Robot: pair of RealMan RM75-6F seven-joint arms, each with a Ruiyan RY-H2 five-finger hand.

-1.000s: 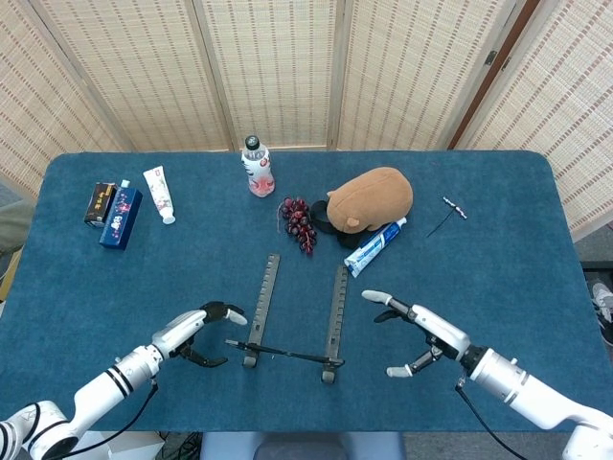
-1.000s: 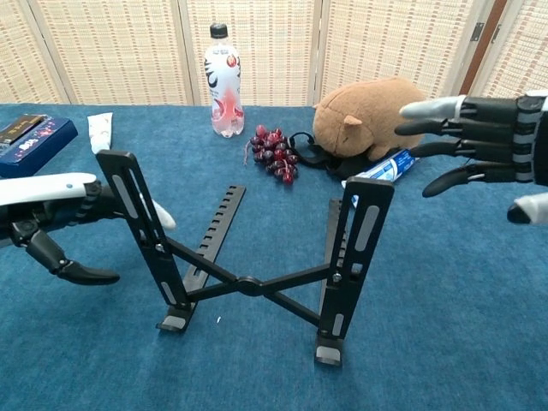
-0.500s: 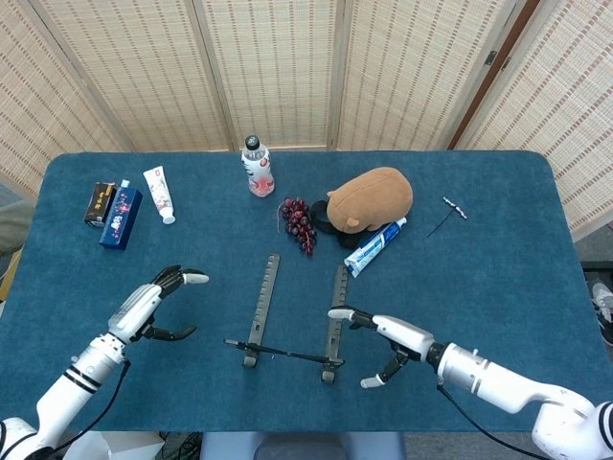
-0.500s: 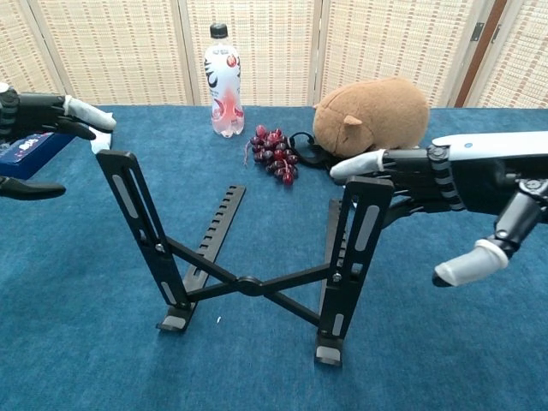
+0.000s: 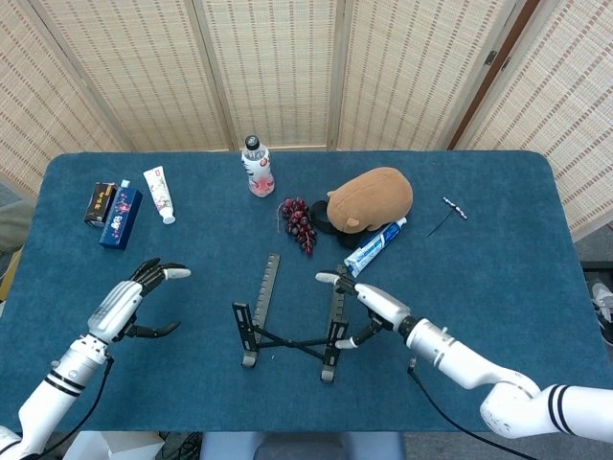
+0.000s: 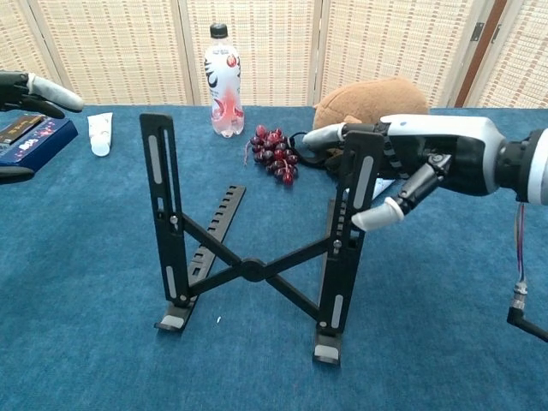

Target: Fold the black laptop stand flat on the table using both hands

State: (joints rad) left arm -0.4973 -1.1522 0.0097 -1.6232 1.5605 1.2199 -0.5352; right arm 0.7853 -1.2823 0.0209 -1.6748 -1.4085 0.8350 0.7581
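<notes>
The right hand [image 6: 402,167] is set open around the laptop stand's [image 6: 257,265] right upright mid-table, tipping it steeper, while the left hand [image 5: 129,302], fingers spread, has drawn away, so folding looks barely begun.

Left hand [image 5: 129,305]: open, fingers spread and slightly curled, palm facing inward toward 3 o'clock, holding nothing. Its forearm runs back toward 7 o'clock. In the chest view only its fingertips [image 6: 51,91] show at the left edge.

Right hand [image 5: 362,303]: fingers extended toward 10 o'clock, thumb below, set around the stand [image 5: 287,326] upright. Firm grip cannot be confirmed. Forearm trails toward 4 o'clock.
</notes>
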